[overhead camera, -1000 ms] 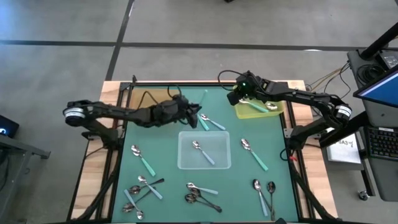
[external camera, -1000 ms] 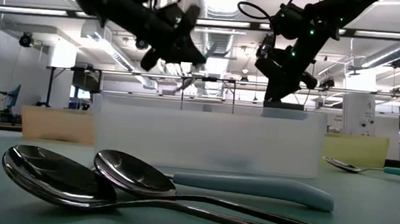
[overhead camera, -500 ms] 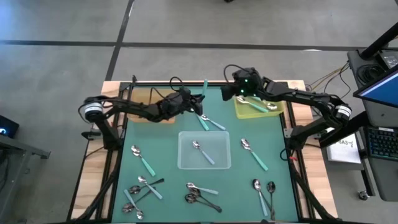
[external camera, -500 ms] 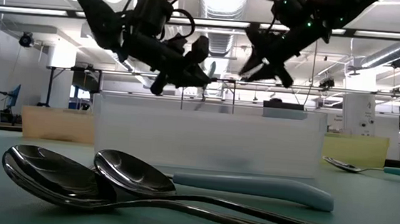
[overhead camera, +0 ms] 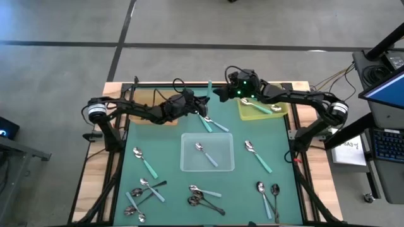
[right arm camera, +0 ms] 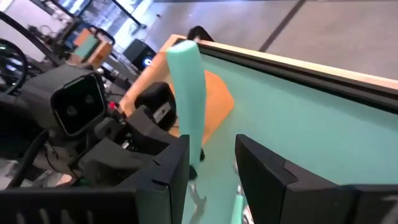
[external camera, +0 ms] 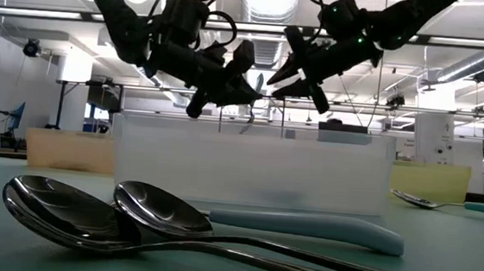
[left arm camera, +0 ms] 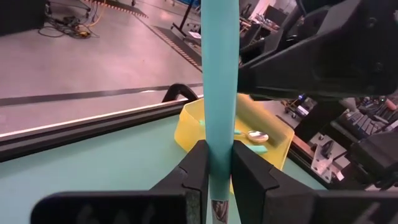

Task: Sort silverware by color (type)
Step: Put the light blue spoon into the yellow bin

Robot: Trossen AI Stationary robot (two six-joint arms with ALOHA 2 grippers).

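Note:
My left gripper (overhead camera: 201,104) (left arm camera: 217,168) hangs over the far middle of the green mat, shut on a teal-handled spoon (overhead camera: 209,87) whose handle (left arm camera: 220,74) sticks out toward the far edge. My right gripper (overhead camera: 219,94) (right arm camera: 211,168) is open just right of it, above the mat. Its fingers stand just to the right of the handle's free end (right arm camera: 186,74) without touching it. Other spoons lie flat on the mat: two teal ones (overhead camera: 213,123) below the grippers, and groups along the near edge (overhead camera: 144,189) (overhead camera: 203,197) (overhead camera: 268,194). My left gripper pinches the spoon's teal handle (left arm camera: 219,146) between its two fingers, low on the handle, where silver metal shows just past the fingers. The fingers come from the table's left and lie across the handle. The spoon is lifted clear of the mat.
A clear tray (overhead camera: 189,165) in the mat's middle holds one spoon. The yellow-green tray (overhead camera: 247,113) at the far right holds spoons. The brown tray (overhead camera: 144,96) sits at the far left under my left arm. A rail (left arm camera: 93,127) borders the far edge.
My right gripper has left the yellow-green tray, swung toward the table's left and tipped from pointing down to nearly level, ending beside the spoon's handle. My left gripper, holding the spoon throughout, has shifted a little toward the far edge and the right gripper.

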